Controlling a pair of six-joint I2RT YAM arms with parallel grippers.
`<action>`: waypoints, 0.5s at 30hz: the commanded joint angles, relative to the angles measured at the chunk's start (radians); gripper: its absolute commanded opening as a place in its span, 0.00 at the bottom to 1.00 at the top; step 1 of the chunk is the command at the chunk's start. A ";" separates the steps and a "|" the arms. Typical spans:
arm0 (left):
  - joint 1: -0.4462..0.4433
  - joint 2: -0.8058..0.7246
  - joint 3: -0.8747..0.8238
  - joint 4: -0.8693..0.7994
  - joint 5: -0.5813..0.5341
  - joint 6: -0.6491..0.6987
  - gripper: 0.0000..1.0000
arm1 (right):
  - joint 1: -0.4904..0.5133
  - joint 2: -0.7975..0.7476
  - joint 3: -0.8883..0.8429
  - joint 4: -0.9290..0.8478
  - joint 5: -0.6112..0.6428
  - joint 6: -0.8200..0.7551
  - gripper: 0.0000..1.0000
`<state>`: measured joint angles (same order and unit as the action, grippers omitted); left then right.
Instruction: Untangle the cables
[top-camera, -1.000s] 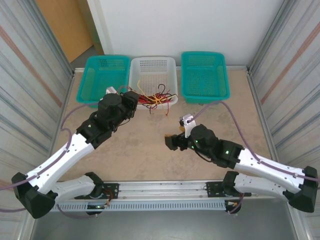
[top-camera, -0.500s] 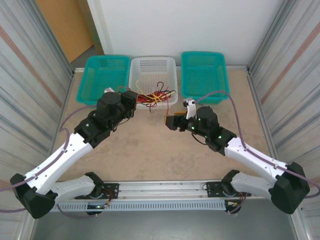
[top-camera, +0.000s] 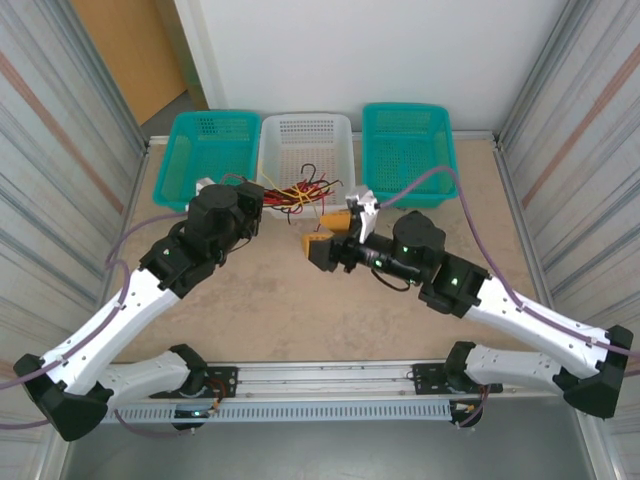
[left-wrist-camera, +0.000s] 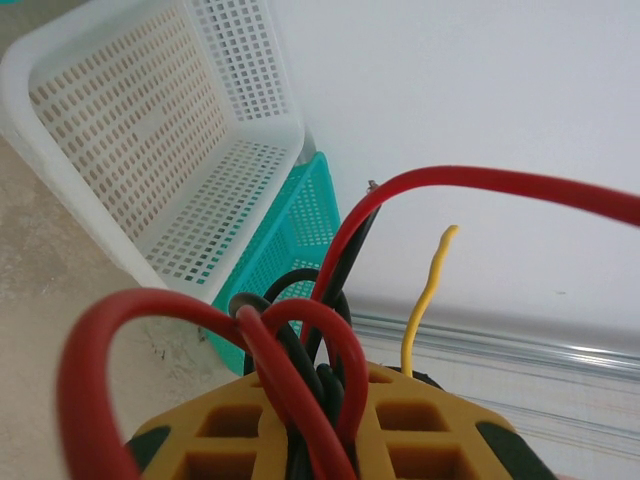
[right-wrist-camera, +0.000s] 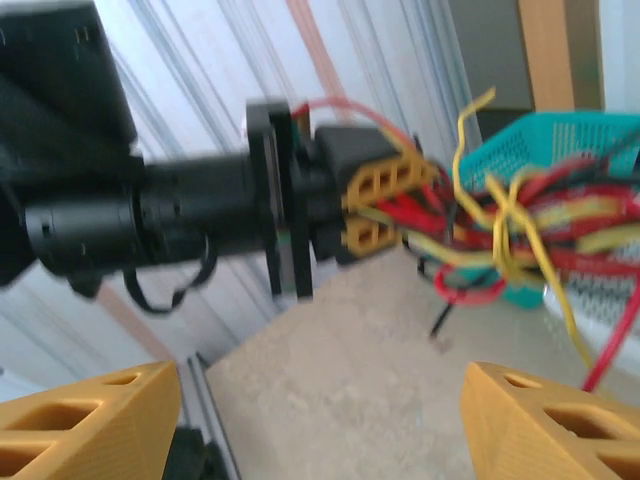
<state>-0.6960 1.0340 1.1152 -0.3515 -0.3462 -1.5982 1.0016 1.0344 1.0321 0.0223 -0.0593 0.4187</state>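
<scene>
Several cables (top-camera: 305, 190) are clamped in the left end effector (top-camera: 258, 200) at the white basket (top-camera: 305, 120). The right end effector (top-camera: 328, 232), open and empty, may grab many strands together and tighten knots.

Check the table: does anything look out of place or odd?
Yes. The cables are one knotted clump of red, black and yellow, held up by the shut left gripper at the white basket's near rim. The right gripper faces it, open.

My left arm (top-camera: 130, 300) and right arm (top-camera: 520, 322) are white links with black joints, green lights (top-camera: 452, 283) on the housings, lilac-grey hoses (top-camera: 440, 180) alongside, and ochre fingers (right-wrist-camera: 90, 410) with moulded pockets.
</scene>
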 joint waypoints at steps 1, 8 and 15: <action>-0.011 -0.006 0.047 -0.009 -0.046 -0.004 0.00 | -0.036 0.076 0.043 -0.050 0.034 -0.053 0.73; -0.012 -0.004 0.073 -0.043 -0.056 -0.012 0.00 | -0.157 0.099 -0.005 -0.002 -0.081 0.052 0.74; -0.010 -0.002 0.081 -0.150 -0.086 -0.088 0.00 | -0.089 0.083 -0.001 -0.029 -0.048 0.027 0.72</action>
<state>-0.7021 1.0363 1.1675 -0.4557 -0.3756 -1.6329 0.8722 1.1431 1.0225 -0.0017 -0.1192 0.4564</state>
